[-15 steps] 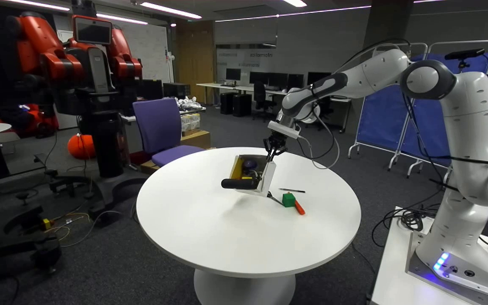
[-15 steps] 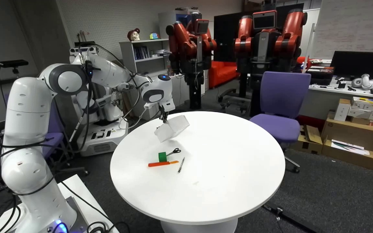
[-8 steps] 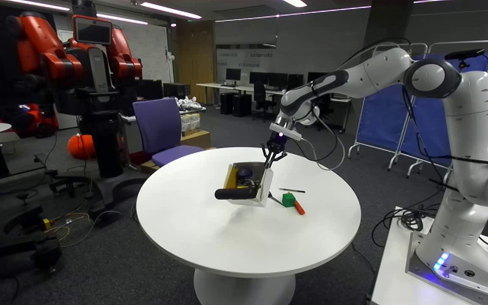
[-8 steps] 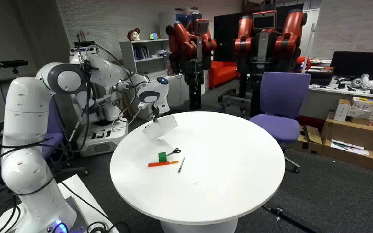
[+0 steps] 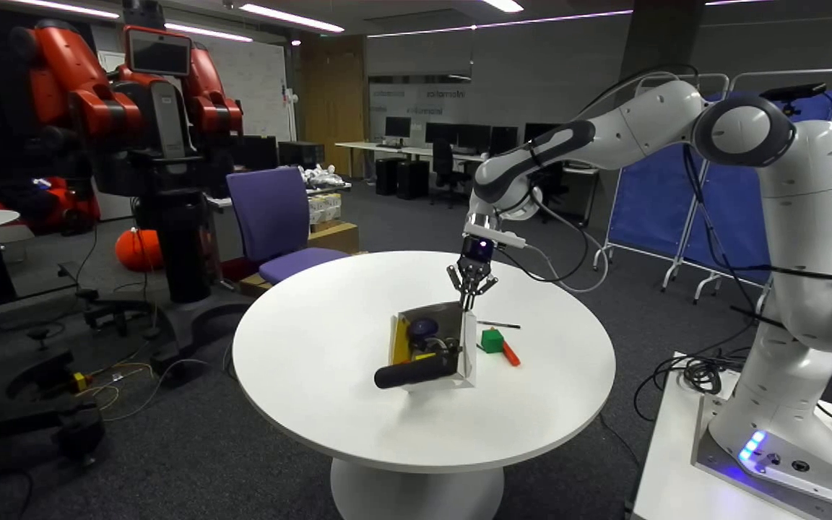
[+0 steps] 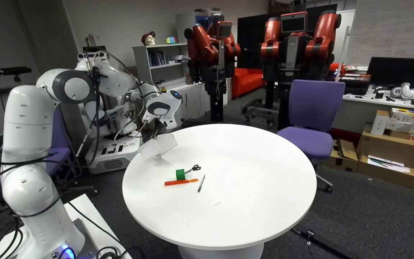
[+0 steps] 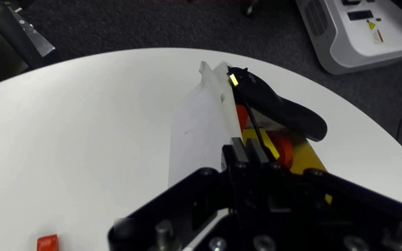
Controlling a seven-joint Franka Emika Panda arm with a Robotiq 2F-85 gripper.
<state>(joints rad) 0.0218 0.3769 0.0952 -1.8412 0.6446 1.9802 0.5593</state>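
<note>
A: What do we have in the jaws?

B: The white box [image 6: 158,145]. We have them clenched on one of its walls; in the wrist view the rim runs straight in between them.

A: And which way does the box lie from there?

B: Below the jaws and reaching away. From the pinch, the held wall runs toward the far edge of the tabletop [image 7: 82,139] in the wrist view, outer face on the left, open mouth on the right. We take its long side to follow that wall, though the slant leaves us unsure. Our one arm [image 5: 625,133] is the one holding it.

A: Is it level?

B: No, we see it tilted in an exterior view. It looks partly or wholly lifted; whether a lower corner touches the tabletop, we can't tell.

A: What rides inside?

B: A purple thing [image 5: 422,328], and a black handle [image 5: 416,370] jutting over the end away from the jaws. We judge that this load could swing the box about the pinch.

A: And nearby?

B: In both exterior views the green block [image 6: 180,174] and the orange tool [image 6: 176,182] lie near the box, with the pen [image 6: 201,183]; the scissors [image 6: 194,167] show beside the block.
</note>
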